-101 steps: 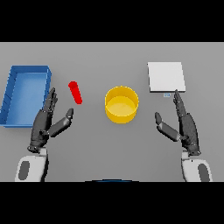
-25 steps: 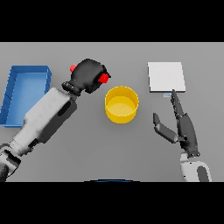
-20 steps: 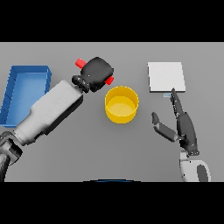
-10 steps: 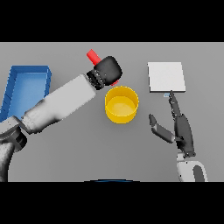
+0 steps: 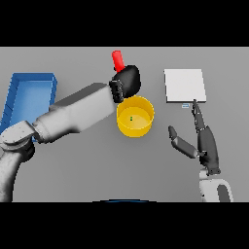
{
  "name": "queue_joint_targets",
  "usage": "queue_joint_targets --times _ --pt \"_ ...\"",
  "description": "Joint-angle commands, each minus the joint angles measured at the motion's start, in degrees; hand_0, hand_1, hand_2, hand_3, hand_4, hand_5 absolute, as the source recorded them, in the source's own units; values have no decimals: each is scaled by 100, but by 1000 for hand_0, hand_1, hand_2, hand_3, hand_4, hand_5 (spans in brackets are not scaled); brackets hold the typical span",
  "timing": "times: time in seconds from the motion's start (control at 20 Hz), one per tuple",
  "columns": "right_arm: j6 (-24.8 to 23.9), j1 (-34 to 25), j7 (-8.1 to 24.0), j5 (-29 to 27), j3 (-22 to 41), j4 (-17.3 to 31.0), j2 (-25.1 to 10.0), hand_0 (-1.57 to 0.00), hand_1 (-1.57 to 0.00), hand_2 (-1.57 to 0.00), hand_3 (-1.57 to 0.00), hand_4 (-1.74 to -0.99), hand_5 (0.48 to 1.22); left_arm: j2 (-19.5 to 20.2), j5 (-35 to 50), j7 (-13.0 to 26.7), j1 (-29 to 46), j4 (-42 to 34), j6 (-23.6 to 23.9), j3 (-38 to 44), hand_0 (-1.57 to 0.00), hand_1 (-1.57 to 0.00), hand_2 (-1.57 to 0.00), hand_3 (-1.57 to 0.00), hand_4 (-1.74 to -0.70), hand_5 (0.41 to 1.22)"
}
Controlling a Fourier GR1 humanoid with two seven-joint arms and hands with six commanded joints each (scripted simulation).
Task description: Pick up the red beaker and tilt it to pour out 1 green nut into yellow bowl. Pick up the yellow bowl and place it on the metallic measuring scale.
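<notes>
Head view: left hand (image 5: 127, 81) clamped on red beaker (image 5: 117, 60) above yellow bowl (image 5: 135, 116); green nut (image 5: 130, 118) in bowl, pour looks done; right hand (image 5: 206, 141) open, idle; bowl to scale (image 5: 184, 85) left

One red beaker (image 5: 116, 60), one yellow bowl (image 5: 135, 117), one green nut (image 5: 130, 118), one scale (image 5: 184, 85), one blue bin (image 5: 28, 99).

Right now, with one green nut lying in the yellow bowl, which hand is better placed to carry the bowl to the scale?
Right, probably. The right hand is open and lies near the yellow bowl and the scale. The left hand is shut on the red beaker.
</notes>
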Motion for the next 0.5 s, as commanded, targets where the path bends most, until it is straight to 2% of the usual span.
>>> queue_joint_targets --times 0.0,0.25,0.45 --pt "-19 7 34 69 43 -44 6 1 1 1 1 -1153 627 -22 -48 1 -55 -53 -62 -105 -1571 -1571 -1571 -1571 -1734 1221" --pt "-109 23 -3 178 55 -42 16 1 1 1 1 -1155 637 -244 -231 42 -314 62 -71 -576 -1571 -1571 -1571 -1571 -1725 1221" --pt "-52 71 -45 22 -3 -37 25 1 1 1 1 -1152 635 -208 -242 -162 -654 169 17 -797 -1571 -1571 -1571 -1571 -1721 1221"
